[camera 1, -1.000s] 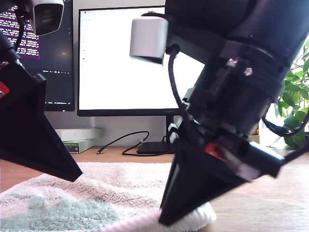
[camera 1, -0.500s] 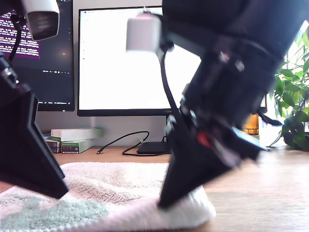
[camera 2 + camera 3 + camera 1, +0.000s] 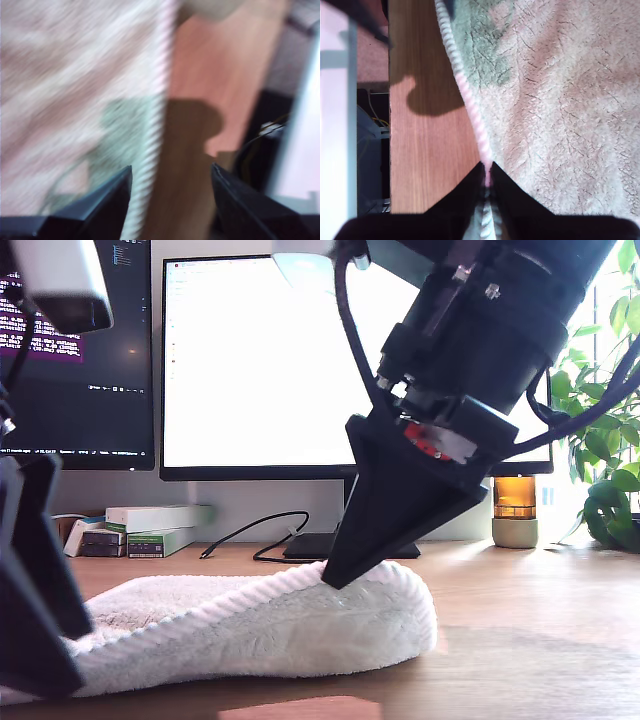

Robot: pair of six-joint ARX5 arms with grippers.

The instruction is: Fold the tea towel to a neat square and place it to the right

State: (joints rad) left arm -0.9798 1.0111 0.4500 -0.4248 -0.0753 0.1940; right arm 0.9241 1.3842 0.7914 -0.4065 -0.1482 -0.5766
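One towel (image 3: 250, 630) hem is rising off the desk (image 3: 530, 640) compared with a second ago, pinched in the closed second gripper (image 3: 335, 578), while the first gripper (image 3: 170, 172) is hanging open and empty, so folding is starting.

One tea towel (image 3: 260, 625) lies on one desk (image 3: 540, 640), with two end effectors, two monitors, three stacked boxes (roughly), one cable, one candle jar (image 3: 515, 512) and one potted plant (image 3: 610, 440).

The first wrist view is smeared with blur; the tea towel (image 3: 250, 625) runs off the exterior view's left behind a dark gripper (image 3: 35, 640).
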